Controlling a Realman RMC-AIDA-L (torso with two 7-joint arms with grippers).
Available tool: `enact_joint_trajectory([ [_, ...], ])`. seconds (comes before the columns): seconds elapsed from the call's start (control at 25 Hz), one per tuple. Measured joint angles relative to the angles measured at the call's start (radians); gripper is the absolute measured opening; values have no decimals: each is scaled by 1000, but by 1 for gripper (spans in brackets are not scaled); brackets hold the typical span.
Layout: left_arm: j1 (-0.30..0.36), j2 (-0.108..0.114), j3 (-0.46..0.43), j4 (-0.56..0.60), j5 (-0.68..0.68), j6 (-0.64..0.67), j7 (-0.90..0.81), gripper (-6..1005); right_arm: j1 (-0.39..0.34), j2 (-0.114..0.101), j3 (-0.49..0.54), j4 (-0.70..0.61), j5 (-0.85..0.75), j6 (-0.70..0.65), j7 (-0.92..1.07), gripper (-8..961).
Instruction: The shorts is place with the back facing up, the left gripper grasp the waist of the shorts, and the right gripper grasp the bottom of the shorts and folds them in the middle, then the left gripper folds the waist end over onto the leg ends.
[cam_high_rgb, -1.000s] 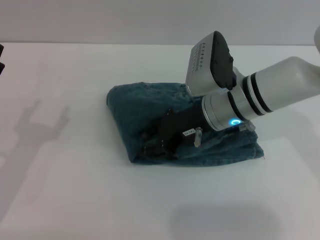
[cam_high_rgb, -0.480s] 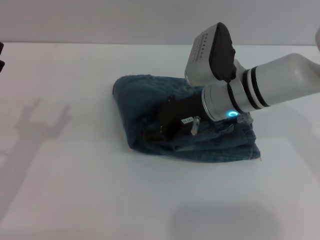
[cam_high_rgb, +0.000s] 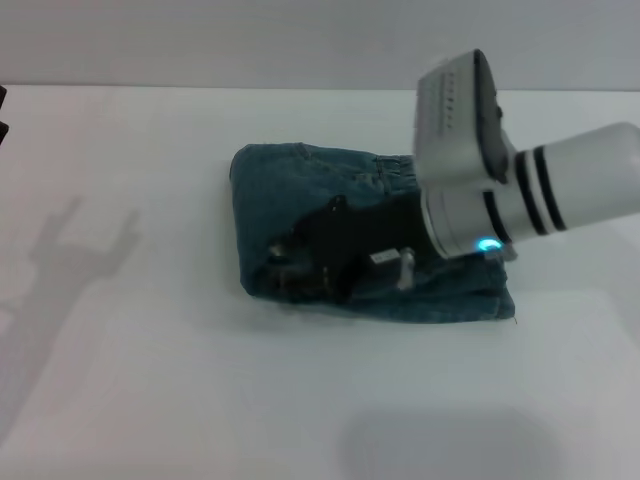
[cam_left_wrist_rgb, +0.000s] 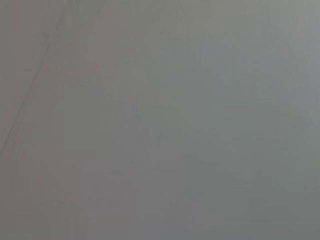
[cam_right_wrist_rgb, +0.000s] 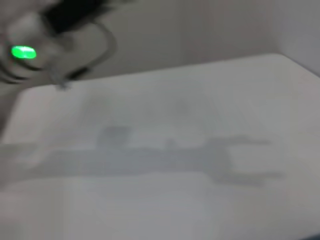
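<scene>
Arm reaches in low from the right; its claw (cam_high_rgb: 300, 262) moves over folded shorts (cam_high_rgb: 290, 190); grip state indeterminable.

Folded shorts (cam_high_rgb: 300, 195) lie mid-table (cam_high_rgb: 150, 400). One gripper (cam_high_rgb: 300, 262), reaching in from the right, moves over their near left part.

No readable text anywhere. Centre of the head view: small white label (cam_high_rgb: 383, 258) on the black tool (cam_high_rgb: 300, 272), print too small to make out. Upper right: row of small dark marks along the grey wrist casing (cam_high_rgb: 455, 110), not legible as characters. No brand or number visible on the shorts (cam_high_rgb: 290, 190). Left wrist view is blank grey. Right wrist view shows a green light (cam_right_wrist_rgb: 24, 52), no lettering.
</scene>
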Motion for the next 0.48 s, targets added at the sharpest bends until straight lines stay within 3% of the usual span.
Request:
enact_joint_trajectory([
  [0.04,0,1,0,0,0,0,-2,826,-51,0,4,-62,12,-53,-49,466],
  [0.12,-1,2,0,0,0,0,-5,826,-80,0,6,-93,34,-70,-81,466],
  [0.24,-1,3,-1,0,0,1,-5,826,-180,1,16,-138,185,-63,-239,466],
  [0.36,1,3,-1,0,0,1,-5,826,-267,-2,41,-97,480,-53,-506,466],
  [0.48,4,3,-2,0,-5,1,-5,826,-310,-2,61,16,807,-62,-786,466],
])
